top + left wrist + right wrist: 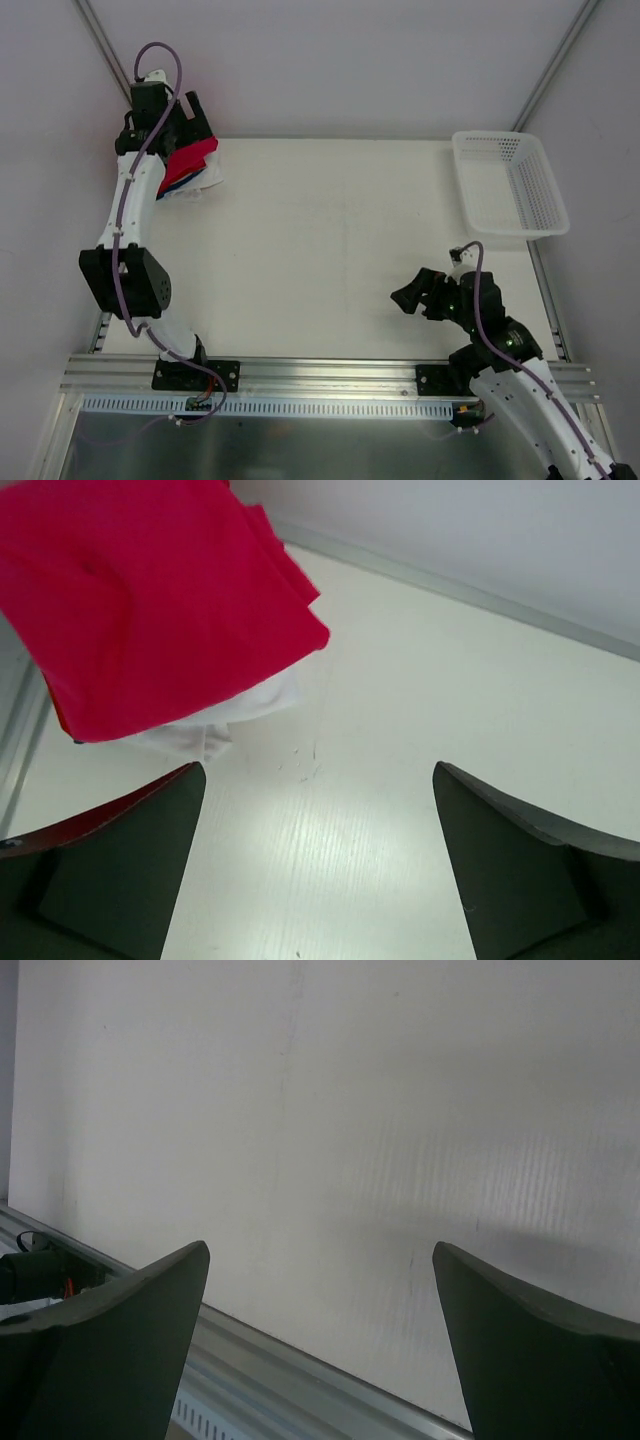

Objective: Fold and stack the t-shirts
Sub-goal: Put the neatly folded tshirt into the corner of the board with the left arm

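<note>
A folded stack of t-shirts (192, 166) lies at the table's far left corner. The crimson-pink one (150, 600) is on top, a white one (215, 725) pokes out beneath it, and a blue edge (172, 186) shows in the top view. My left gripper (192, 128) hovers at the stack's far side, open; in the left wrist view the left gripper (318, 767) has only bare table between its fingers. My right gripper (415, 297) stands open over the near right of the table, and the right wrist view shows the right gripper (320, 1246) holding nothing.
A white plastic mesh basket (515, 238) sits at the far right corner, partly over the table's edge. The white table (330, 250) ends in an aluminium rail (330, 375) at the near edge. Grey walls close in behind the table and on both sides.
</note>
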Tool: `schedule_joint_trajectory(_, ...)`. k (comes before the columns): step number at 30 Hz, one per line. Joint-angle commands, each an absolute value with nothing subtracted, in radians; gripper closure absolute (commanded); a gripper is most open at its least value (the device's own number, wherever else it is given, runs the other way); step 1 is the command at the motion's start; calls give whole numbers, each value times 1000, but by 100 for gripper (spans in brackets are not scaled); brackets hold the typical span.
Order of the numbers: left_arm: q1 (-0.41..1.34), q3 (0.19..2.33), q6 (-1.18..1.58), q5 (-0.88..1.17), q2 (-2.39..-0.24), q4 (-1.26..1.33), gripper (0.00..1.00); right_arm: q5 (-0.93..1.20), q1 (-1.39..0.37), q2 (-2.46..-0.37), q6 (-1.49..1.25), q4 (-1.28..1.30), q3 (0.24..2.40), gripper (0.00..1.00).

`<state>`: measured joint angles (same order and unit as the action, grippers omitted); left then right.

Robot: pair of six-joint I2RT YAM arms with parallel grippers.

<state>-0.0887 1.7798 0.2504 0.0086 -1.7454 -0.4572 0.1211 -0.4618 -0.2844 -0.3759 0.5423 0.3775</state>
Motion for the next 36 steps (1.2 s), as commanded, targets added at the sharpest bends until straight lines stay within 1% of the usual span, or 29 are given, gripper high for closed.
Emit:
schedule_joint_trajectory(1, 21, 1680, 161, -158, -1479, -459, 1, 218, -468, -434, -230, 503, 569, 1)
schedule_joint_trajectory(2, 43, 1649, 157, -220, -1439, -463, 1, 247, -468, -484, -226, 505, 593, 1)
schedule_joint_trajectory(5, 81, 1504, 172, -215, -1280, -485, 1, 258, -471, -523, -218, 489, 646, 1)
schedule_joint_trajectory(7, 104, 1384, 190, -239, -1156, -489, 1, 255, -471, -523, -213, 483, 667, 1)
schedule_joint_trajectory(9, 112, 1271, 184, -197, -1076, -495, 1, 244, -472, -514, -213, 485, 683, 1)
schedule_joint_trajectory(10, 112, 1234, 204, -198, -999, -502, 1, 245, -472, -511, -216, 480, 689, 1)
schedule_joint_trajectory(12, 113, 1146, 201, -239, -916, -500, 1, 250, -476, -508, -232, 472, 695, 1)
schedule_joint_trajectory(13, 117, 1123, 202, -254, -840, -497, 1, 264, -476, -509, -232, 465, 696, 1)
schedule_joint_trajectory(16, 129, 1062, 201, -241, -728, -466, 1, 247, -482, -525, -239, 466, 707, 1)
schedule_joint_trajectory(18, 133, 1033, 195, -280, -680, -460, 1, 236, -483, -537, -224, 494, 732, 0)
schedule_joint_trajectory(21, 137, 1003, 178, -360, -654, -459, 1, 187, -486, -563, -180, 549, 771, 1)
schedule_joint_trajectory(22, 137, 997, 175, -432, -655, -459, 1, 157, -486, -580, -167, 578, 784, 1)
schedule_joint_trajectory(26, 137, 999, 166, -573, -699, -460, 1, 118, -486, -649, -118, 621, 831, 1)
schedule_joint_trajectory(31, 133, 1002, 182, -542, -715, -460, 1, 126, -488, -710, -109, 585, 813, 1)
schedule_joint_trajectory(36, 133, 1028, 186, -459, -709, -437, 1, 123, -488, -756, -114, 514, 776, 1)
